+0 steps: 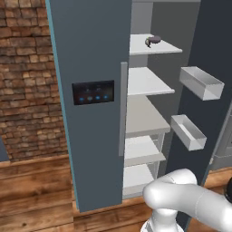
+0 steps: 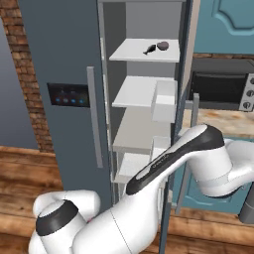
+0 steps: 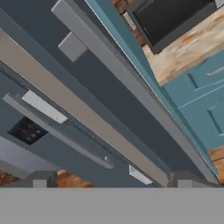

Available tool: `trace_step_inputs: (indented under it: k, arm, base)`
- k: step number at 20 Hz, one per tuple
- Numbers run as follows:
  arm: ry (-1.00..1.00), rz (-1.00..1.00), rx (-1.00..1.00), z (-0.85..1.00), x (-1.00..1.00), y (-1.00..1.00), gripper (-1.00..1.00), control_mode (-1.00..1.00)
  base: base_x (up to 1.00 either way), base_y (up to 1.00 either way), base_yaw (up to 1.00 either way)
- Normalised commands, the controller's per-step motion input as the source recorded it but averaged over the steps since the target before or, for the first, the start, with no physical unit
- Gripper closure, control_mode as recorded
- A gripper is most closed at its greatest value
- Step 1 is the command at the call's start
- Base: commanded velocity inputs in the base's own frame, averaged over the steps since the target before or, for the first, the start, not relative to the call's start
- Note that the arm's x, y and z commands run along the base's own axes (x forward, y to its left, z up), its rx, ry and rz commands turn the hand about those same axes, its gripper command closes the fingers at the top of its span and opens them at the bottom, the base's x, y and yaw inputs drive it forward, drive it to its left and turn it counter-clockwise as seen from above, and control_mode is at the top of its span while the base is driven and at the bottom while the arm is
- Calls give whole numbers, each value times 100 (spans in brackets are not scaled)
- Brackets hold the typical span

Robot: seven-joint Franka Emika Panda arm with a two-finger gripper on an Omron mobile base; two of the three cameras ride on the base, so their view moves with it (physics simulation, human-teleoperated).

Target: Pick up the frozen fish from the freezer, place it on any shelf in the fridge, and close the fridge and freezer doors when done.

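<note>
My arm [image 2: 163, 163] is bent low in front of the cabinet, elbow up by the open door [image 1: 208, 54], and my tool [image 3: 111, 181] is wide open with nothing in it. The fish [image 2: 150, 49] is a tiny black sliver on the top shelf [image 2: 136, 53], just beside a dark maroon lump [image 2: 162, 45]

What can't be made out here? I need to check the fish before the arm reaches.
- Fish: tiny in right base view, no detail.
- Left base view: fish blurs into the dark lump.
- Lower shelves: arm hides part of them in right base view.
- Gripper: open; tips cut off at the hand view's bottom.
</note>
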Motion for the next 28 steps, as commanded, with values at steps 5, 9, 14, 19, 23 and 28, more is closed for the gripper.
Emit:
trace_step_inputs:
  k: [5,9,14,19,23,28]
  arm:
    - [0,0,4,-26,40,0,-100,-100]
    - [0,0,5,-24,27,0,-100,-100]
    - [0,0,6,0,12,-2,-100,-100]
    - [0,0,9,-1,26,0,-100,-100]
    - [0,0,10,-5,27,0,-100,-100]
    - [0,1,7,-4,38,-3,-100,-100]
  base:
    - [0,0,0]
    - [0,0,0]
    - [0,0,0]
    - [0,0,0]
    - [0,0,0]
    - [0,0,0]
